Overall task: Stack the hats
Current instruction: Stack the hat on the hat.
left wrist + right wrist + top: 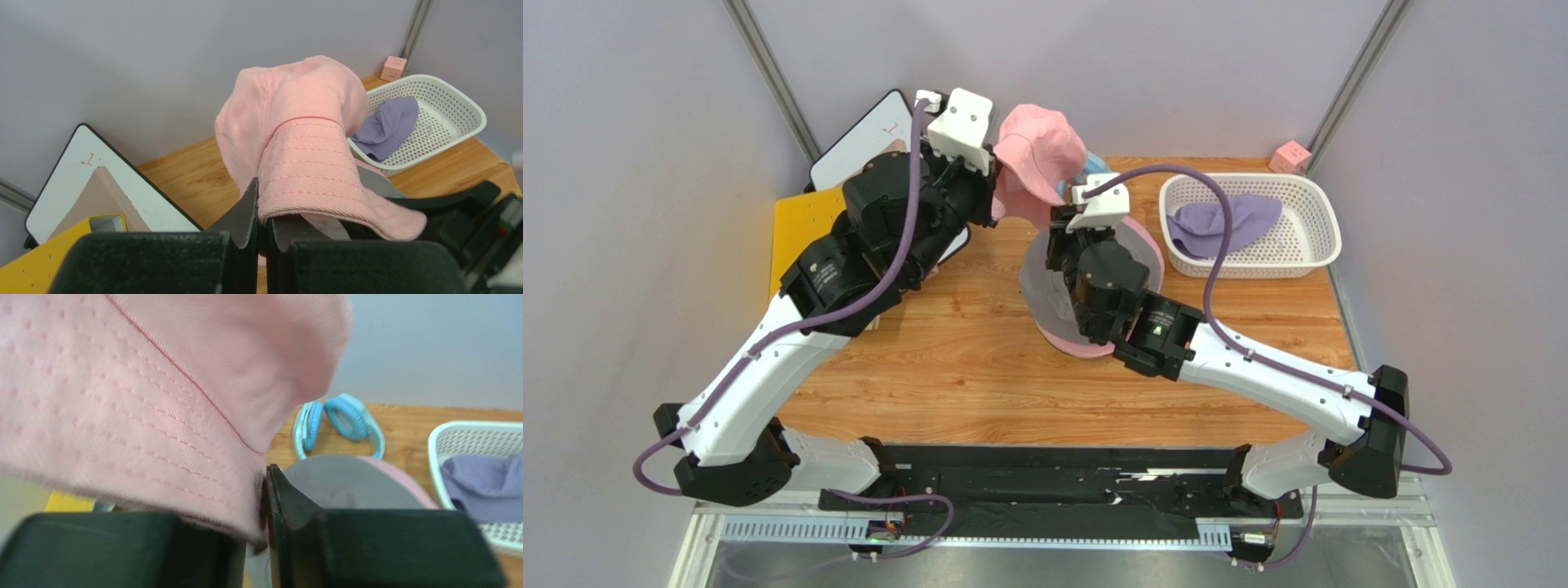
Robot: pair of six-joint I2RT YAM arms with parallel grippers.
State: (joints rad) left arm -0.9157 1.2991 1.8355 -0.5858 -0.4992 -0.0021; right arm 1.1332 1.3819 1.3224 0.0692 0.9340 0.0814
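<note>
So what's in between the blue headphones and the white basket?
Just bare wooden table. Nothing sits between the headphones and the basket; the right wrist view shows that.

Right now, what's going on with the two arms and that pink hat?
Both arms hold the pink hat up off the table. The left gripper is pinched on one part of its brim and the right gripper is clamped on another. It hangs above a grey hat, which appears to lie on a second pink hat. A lavender hat sits in the white basket, not yet stacked.
</note>
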